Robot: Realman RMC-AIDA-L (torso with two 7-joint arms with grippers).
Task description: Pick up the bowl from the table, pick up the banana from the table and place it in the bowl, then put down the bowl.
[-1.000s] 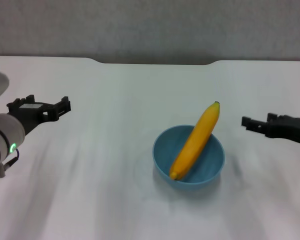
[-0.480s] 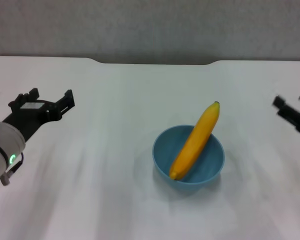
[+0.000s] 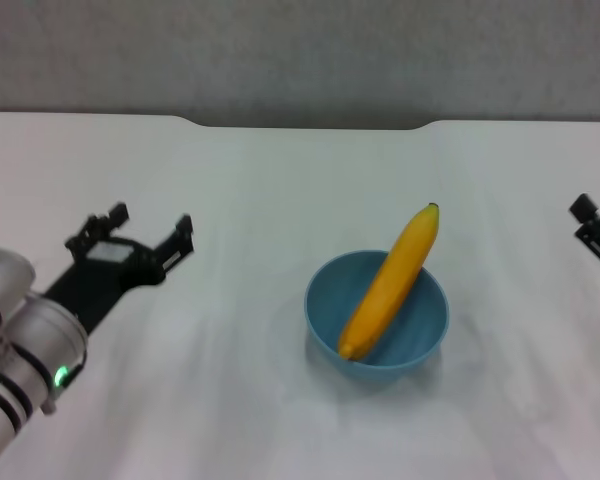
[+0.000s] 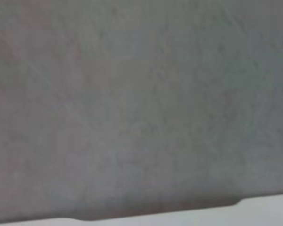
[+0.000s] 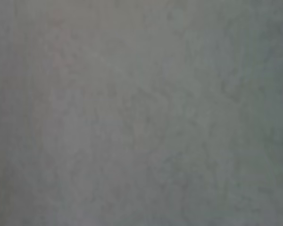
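The light-blue bowl (image 3: 377,322) stands on the white table (image 3: 260,200), right of centre. The yellow banana (image 3: 392,280) lies in it, leaning on the far rim with its dark stem tip pointing away over the edge. My left gripper (image 3: 145,232) is open and empty, held above the table well to the left of the bowl. My right gripper (image 3: 598,232) shows only partly at the right edge, far from the bowl. Neither wrist view shows the bowl or the banana.
The table's far edge has a shallow notch (image 3: 305,124) with a grey wall behind it. The left wrist view shows that wall and a strip of the table edge (image 4: 264,209). The right wrist view shows only grey wall.
My left gripper has moved right and nearer to me, toward the bowl's side. My right gripper has drawn back to the right edge of the view. Bowl and banana have not moved.
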